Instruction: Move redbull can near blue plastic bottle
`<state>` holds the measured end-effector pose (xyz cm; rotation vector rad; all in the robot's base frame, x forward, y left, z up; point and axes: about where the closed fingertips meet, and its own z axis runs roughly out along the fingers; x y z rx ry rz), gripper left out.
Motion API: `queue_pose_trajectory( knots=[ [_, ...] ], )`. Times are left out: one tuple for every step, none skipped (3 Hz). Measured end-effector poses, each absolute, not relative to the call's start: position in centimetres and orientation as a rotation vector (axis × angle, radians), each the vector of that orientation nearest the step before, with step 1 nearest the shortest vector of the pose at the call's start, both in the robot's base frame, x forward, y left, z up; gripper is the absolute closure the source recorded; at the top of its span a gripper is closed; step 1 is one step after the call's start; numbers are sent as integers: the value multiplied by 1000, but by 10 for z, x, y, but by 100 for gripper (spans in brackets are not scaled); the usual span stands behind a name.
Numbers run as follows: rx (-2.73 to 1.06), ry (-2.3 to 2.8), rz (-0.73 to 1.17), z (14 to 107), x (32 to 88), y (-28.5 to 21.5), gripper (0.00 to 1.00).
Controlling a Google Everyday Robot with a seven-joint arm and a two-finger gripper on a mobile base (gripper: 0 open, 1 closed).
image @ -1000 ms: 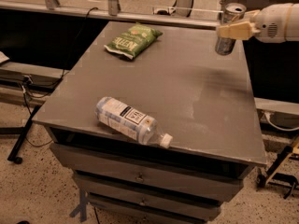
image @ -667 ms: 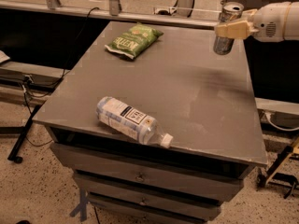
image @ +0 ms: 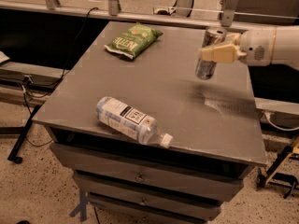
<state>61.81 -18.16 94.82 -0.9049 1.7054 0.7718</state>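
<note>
Your end effector [image: 209,53] is pinching the redbull can [image: 204,69], well apart from the blue plastic bottle [image: 127,120] lying on its side on the counter [image: 177,94].

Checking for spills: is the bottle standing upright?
No, the bottle lies on its side by the front edge, while the gripper holds the can off to the right.

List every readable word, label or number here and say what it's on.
green chip bag: pale lettering, too blurred to read.
blue plastic bottle: dark letters on the light label patch, unreadable.
redbull can, held in the gripper above the table, far right: no legible print.
</note>
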Motion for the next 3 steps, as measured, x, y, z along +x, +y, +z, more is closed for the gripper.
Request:
queue_pose_trajectory(
  knots=[
    [-973, 1693, 938, 926, 575, -131, 100],
    [-1055, 1656, 1039, 912, 548, -88, 100],
    [-1120, 1573, 1070, 917, 539, -60, 100]
  ],
)
